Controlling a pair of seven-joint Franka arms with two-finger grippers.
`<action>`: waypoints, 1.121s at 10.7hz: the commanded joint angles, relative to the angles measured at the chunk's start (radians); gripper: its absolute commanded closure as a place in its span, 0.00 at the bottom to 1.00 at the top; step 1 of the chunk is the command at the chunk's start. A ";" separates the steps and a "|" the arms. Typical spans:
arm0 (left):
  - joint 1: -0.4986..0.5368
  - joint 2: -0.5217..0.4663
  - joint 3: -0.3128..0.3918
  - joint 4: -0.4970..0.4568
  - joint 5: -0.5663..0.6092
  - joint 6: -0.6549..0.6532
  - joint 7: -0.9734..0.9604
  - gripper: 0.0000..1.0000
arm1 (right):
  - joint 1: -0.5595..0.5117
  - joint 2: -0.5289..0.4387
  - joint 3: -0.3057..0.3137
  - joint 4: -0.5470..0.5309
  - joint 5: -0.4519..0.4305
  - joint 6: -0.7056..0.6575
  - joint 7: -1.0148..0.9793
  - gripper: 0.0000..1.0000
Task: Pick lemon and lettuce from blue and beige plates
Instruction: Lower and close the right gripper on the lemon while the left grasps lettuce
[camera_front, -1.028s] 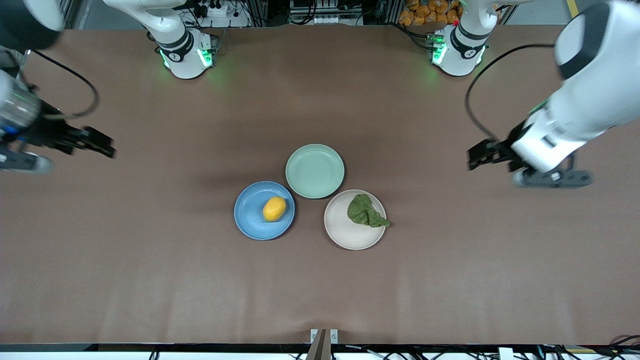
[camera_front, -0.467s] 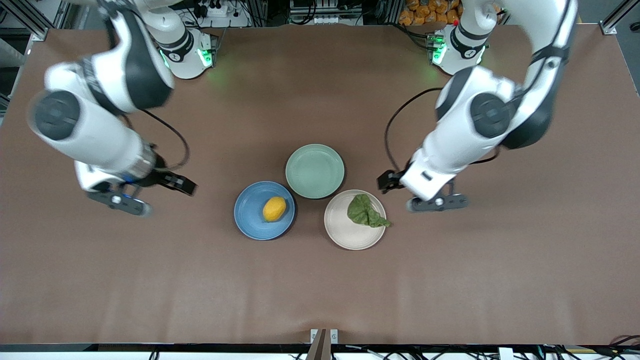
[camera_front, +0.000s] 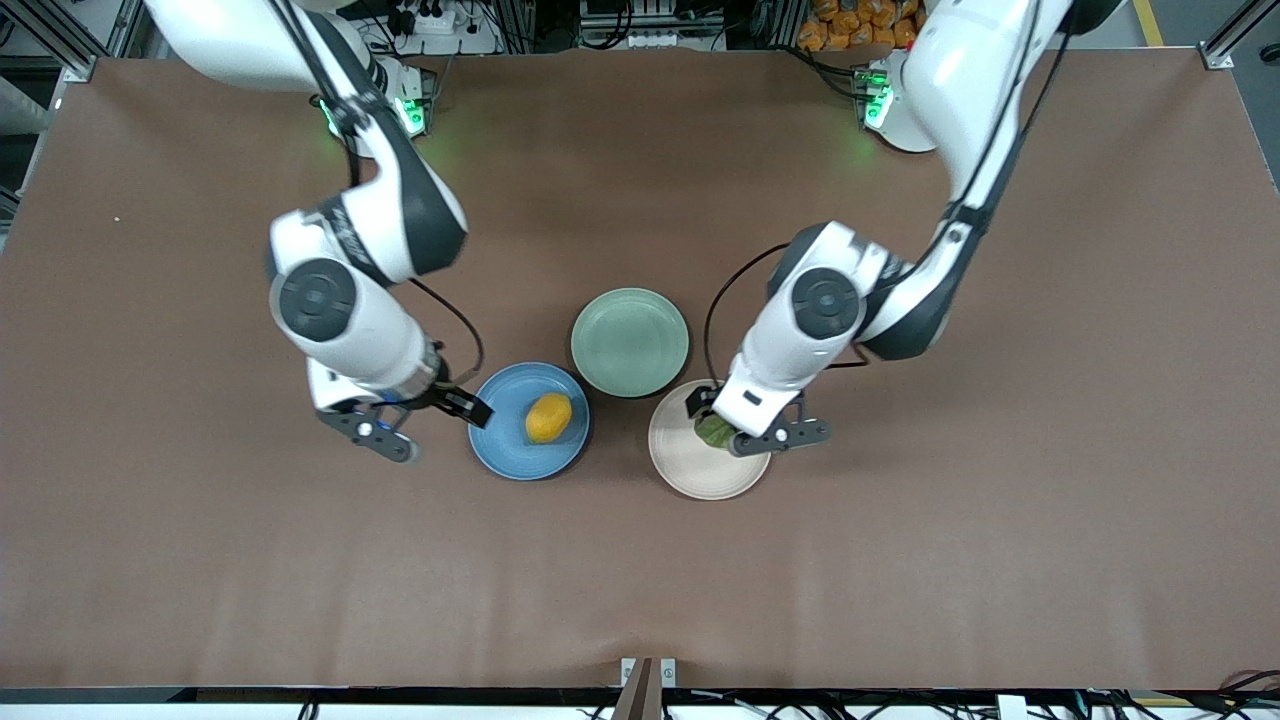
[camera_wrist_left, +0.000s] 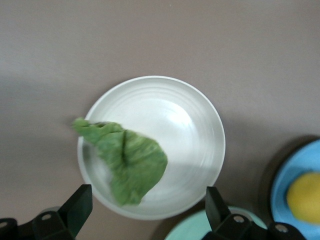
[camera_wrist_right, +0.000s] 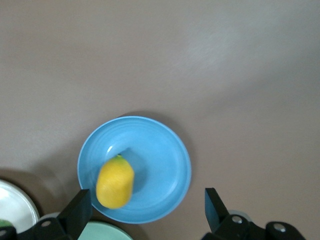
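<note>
The lemon (camera_front: 549, 417) lies on the blue plate (camera_front: 505, 445). The lettuce (camera_front: 714, 432) lies on the beige plate (camera_front: 700, 472), mostly hidden under the left hand. My right gripper (camera_front: 466, 405) is open and empty, over the blue plate's rim toward the right arm's end. In the right wrist view its jaws (camera_wrist_right: 147, 207) stand wide apart, with the lemon (camera_wrist_right: 115, 182) and blue plate (camera_wrist_right: 160, 155) below. My left gripper (camera_front: 712, 415) is open and empty over the beige plate. In the left wrist view (camera_wrist_left: 147, 207) the lettuce (camera_wrist_left: 132, 162) lies on the beige plate (camera_wrist_left: 185, 120) below it.
An empty mint-green plate (camera_front: 630, 342) sits close to both plates, farther from the front camera. It shows at the edge of the left wrist view (camera_wrist_left: 200, 231) and the right wrist view (camera_wrist_right: 100, 233). Bare brown table (camera_front: 640, 580) surrounds the plates.
Both arms have swung in from the table's ends to the plates. The right gripper now hangs over the blue plate's rim, the left over the lettuce. Lemon and lettuce have not moved.
</note>
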 joint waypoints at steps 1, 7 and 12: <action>-0.031 0.074 0.017 0.024 0.051 0.076 -0.112 0.00 | 0.019 0.070 -0.004 0.028 0.002 0.038 0.073 0.00; -0.038 0.099 0.055 0.001 0.112 0.030 -0.143 0.00 | 0.069 0.196 -0.003 0.030 0.068 0.193 0.084 0.00; -0.057 0.129 0.057 0.012 0.126 0.028 -0.166 0.00 | 0.123 0.271 -0.004 0.026 0.097 0.277 0.134 0.00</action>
